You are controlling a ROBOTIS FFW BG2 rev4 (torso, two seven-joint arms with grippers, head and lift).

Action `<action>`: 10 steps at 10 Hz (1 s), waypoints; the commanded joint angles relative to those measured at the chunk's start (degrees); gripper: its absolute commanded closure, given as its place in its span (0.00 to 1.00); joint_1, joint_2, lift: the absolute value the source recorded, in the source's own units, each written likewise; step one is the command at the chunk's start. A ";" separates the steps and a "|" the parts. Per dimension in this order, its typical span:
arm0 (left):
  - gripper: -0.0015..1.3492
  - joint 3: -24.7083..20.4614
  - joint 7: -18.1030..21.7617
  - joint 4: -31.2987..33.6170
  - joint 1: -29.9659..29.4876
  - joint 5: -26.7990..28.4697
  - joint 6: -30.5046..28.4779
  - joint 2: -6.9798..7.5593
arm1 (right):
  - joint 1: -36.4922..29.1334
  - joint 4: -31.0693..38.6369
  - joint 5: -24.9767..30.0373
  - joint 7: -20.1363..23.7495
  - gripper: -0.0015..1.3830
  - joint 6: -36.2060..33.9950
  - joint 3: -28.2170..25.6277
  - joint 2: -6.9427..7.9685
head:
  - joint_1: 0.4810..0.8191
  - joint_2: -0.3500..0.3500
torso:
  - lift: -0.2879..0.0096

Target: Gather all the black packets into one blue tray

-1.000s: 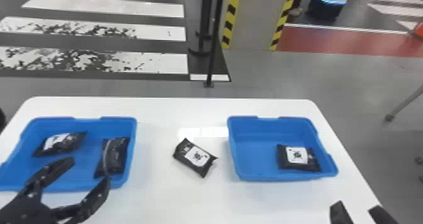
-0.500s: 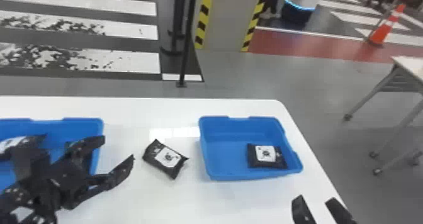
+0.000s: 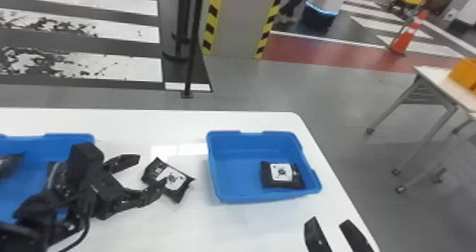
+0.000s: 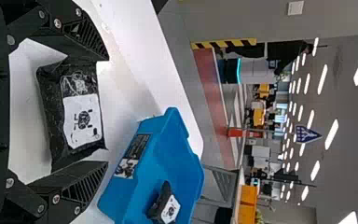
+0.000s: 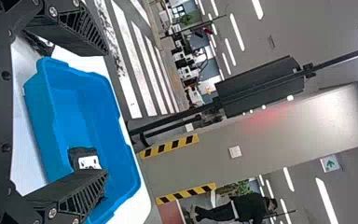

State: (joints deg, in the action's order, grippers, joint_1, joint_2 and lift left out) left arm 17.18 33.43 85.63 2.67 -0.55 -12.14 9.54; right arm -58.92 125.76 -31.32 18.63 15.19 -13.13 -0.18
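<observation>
My left gripper point(image 3: 148, 175) stands open at the left side of the loose black packet point(image 3: 173, 180), which lies on the white table between the two blue trays. In the left wrist view that packet point(image 4: 81, 119) lies between the spread fingers of the left gripper point(image 4: 105, 112). The right-hand blue tray point(image 3: 233, 194) holds one black packet point(image 3: 282, 175). Partly behind my left arm, the left-hand blue tray point(image 3: 21, 205) has a dark packet point(image 3: 9, 162) at its left. My right gripper point(image 3: 336, 230) is open near the front right; its fingers also show in the right wrist view point(image 5: 106, 112).
The white table point(image 3: 269, 223) ends at a slanting right edge beyond the right-hand tray. A black post point(image 3: 193, 49) and a pillar point(image 3: 237, 24) stand behind it. Another table point(image 3: 435, 81) is off to the right.
My left gripper has moved right, from over the left-hand tray to the loose packet. The head view has turned rightward. The packets look undisturbed.
</observation>
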 commanded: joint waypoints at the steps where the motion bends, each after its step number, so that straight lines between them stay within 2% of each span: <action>1: 0.19 2.48 -0.47 -5.27 4.22 1.35 -1.78 -0.13 | 0.28 -0.39 -0.33 0.00 0.09 0.00 0.67 0.23 | 0.63 0.00 | 0.60; 3: 0.19 8.88 -1.17 -14.27 11.81 2.83 -1.22 -0.40 | 1.40 -1.38 -0.56 0.00 0.09 0.00 1.47 0.23 | 0.63 0.00 | 0.60; 4: 0.19 12.42 -1.44 -16.94 14.63 2.95 -1.22 -0.40 | 2.39 -2.08 -0.79 0.00 0.10 0.00 2.27 0.23 | 0.63 0.00 | 0.60; 5: 0.19 14.13 -1.70 -18.48 16.31 3.06 -2.21 -0.48 | 2.95 -2.64 -1.01 0.00 0.09 0.00 2.84 0.23 | 0.63 0.00 | 0.60; 6: 0.19 14.25 -1.79 -20.31 17.16 4.20 -4.46 -0.83 | 3.09 -2.92 -1.13 0.00 0.09 0.00 3.19 0.23 | 0.63 0.00 | 0.60; 7: 0.19 14.59 -1.88 -22.00 17.72 4.89 -4.74 -0.92 | 3.23 -3.07 -1.24 0.00 0.09 0.00 3.19 0.23 | 0.63 0.00 | 0.60; 9: 0.21 14.59 -2.05 -25.94 20.25 9.69 -3.75 -1.19 | 4.08 -4.33 -2.16 0.00 0.09 0.00 4.22 0.23 | 0.63 0.00 | 0.60; 10: 0.44 14.59 -2.05 -26.64 20.81 10.83 -3.75 -1.01 | 4.50 -4.61 -2.16 0.00 0.09 0.00 4.44 0.23 | 0.63 0.00 | 0.60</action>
State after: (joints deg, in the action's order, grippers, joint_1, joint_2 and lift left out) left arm 31.74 31.37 59.61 23.11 9.42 -15.97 8.40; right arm -54.69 121.40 -33.49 18.66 15.20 -8.87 -0.18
